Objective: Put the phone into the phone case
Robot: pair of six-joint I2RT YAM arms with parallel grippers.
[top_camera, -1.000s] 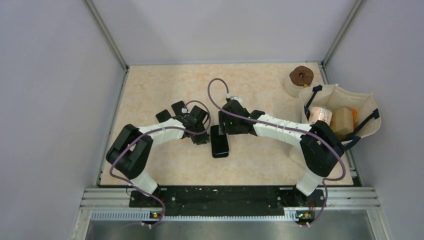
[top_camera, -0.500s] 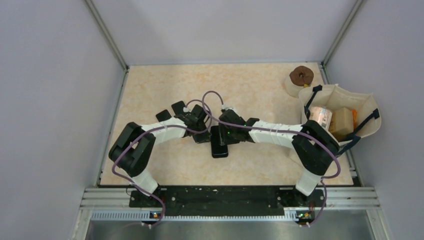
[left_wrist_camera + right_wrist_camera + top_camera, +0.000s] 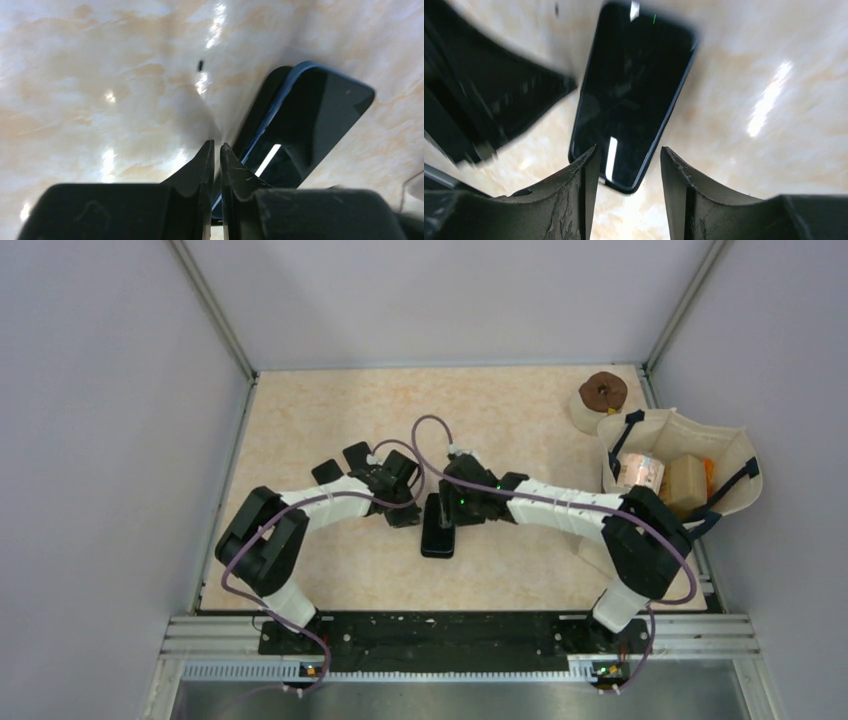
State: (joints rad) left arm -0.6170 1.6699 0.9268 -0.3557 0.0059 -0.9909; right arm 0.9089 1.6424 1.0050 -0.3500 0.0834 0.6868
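Note:
The dark phone (image 3: 437,536) (image 3: 634,90) lies on the table between the two arms. In the left wrist view its blue-rimmed body (image 3: 310,115) rests on the black phone case (image 3: 260,107), whose edge shows along the phone's left side. My left gripper (image 3: 404,516) (image 3: 217,145) is shut, with only a thin slit between its fingers, its tips at the case's left edge. My right gripper (image 3: 447,508) (image 3: 629,150) is open, holds nothing, and hangs over one end of the phone.
A cream cloth bag (image 3: 735,465) holding several items stands at the right edge of the table. A brown-topped roll (image 3: 603,392) sits behind it in the back right corner. Grey walls close in both sides and the back.
My right gripper has moved nearer, over the phone's end, and its jaws have narrowed. My left gripper's jaws have closed further beside the case. The phone has shifted slightly.

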